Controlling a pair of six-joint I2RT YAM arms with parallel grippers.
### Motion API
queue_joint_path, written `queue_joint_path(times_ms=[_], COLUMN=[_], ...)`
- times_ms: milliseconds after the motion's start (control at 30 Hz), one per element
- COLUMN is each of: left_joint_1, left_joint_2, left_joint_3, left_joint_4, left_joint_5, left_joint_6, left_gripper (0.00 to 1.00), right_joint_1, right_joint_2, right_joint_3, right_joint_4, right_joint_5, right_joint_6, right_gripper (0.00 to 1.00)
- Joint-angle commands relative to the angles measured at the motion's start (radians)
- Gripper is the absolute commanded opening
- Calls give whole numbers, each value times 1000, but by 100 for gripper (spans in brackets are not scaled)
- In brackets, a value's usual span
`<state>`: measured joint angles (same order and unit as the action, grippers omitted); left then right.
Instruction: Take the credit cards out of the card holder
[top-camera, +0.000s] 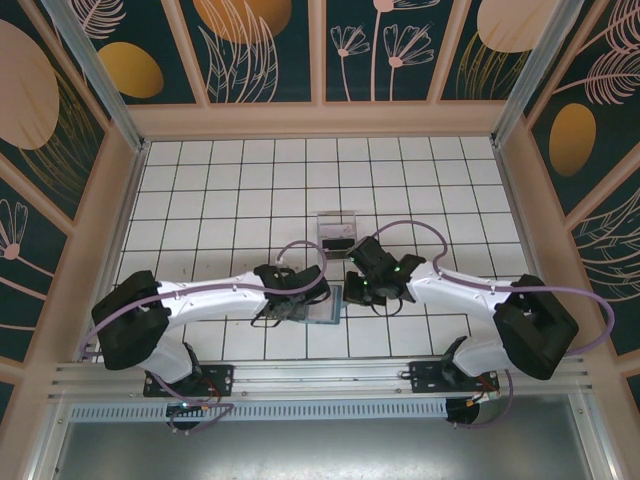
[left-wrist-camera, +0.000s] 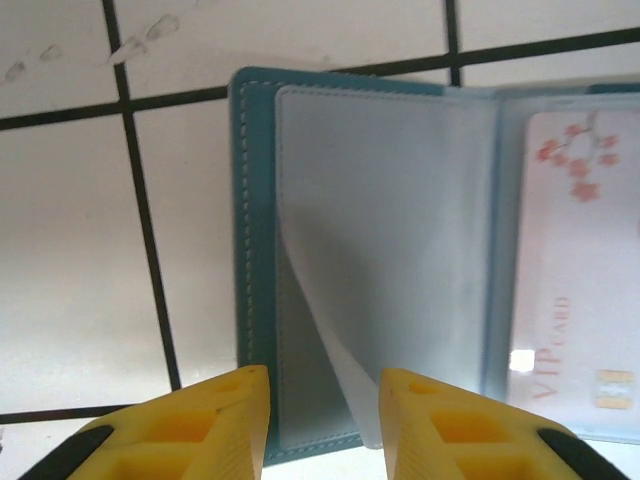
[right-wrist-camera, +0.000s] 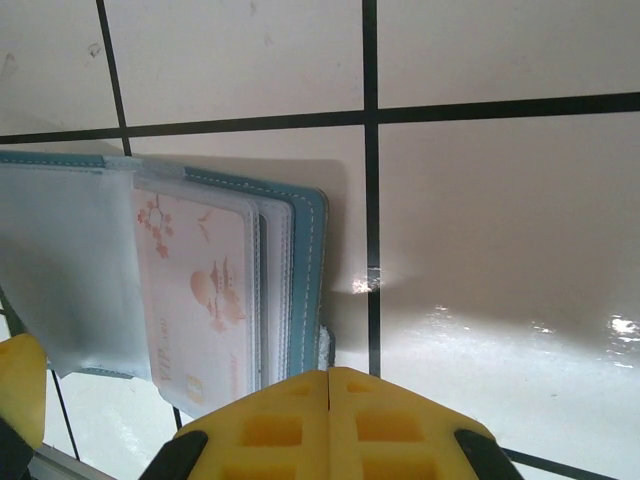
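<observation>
Two arms, catalogued as a pair: left arm (top-camera: 200, 298) and right arm (top-camera: 460, 285). Link shells are white and smoothly moulded, the joint housings black, and each has a large, blocky black shoulder unit (top-camera: 130, 322). One lilac-grey cable (top-camera: 412, 222) per arm, running in loose loops alongside the links. Black base plates (top-camera: 190, 382). Left gripper (left-wrist-camera: 325, 385) and right gripper (right-wrist-camera: 330, 372): yellow plastic fingers (left-wrist-camera: 200, 425), tapered, with square moulded recesses and black inserts at the outer edges.
</observation>
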<state>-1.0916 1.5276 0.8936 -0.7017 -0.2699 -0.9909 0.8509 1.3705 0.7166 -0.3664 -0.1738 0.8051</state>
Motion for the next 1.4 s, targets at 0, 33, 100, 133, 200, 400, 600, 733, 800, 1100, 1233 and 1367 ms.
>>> queue_joint_path(times_ms=[0,33,100,133,200,400,600,733,800,1100,1233,1367], left_joint_1=[24,35,57,68,90,131,139,139,141,223,260,266], left_joint_2=[-73,-88,-120,-139,-179,-284,-262,-192,-148,-83,-80,-68], left_joint_3=[-47,-61,-87,-101,-123,-82,64,101,110,-47,-131,-174], left_joint_4=[13,25,49,70,85,35,28,144,181,406,489,514], left_joint_5=[6,18,46,67,98,122,163,247,274,423,496,519], left_joint_6=[-26,-26,-18,-12,-5,31,75,95,101,96,87,87], left_gripper=[37,38,39,39,41,43,41,39,38,31,27,25], right_joint_1=[-4,-6,-6,-6,-7,-4,-4,-4,-3,48,55,55], right_joint_2=[34,44,57,60,63,50,8,-23,-30,6,56,119], right_joint_3=[47,55,71,78,85,93,101,119,136,210,180,166], right_joint_4=[-39,-46,-65,-75,-85,-101,-141,-173,-187,-160,-91,-36], right_joint_5=[22,24,39,45,54,75,114,142,145,106,66,27], right_joint_6=[-38,-45,-54,-59,-62,-57,-43,-29,-23,-3,4,3], right_gripper=[1,1,1,2,4,12,24,26,27,29,29,28])
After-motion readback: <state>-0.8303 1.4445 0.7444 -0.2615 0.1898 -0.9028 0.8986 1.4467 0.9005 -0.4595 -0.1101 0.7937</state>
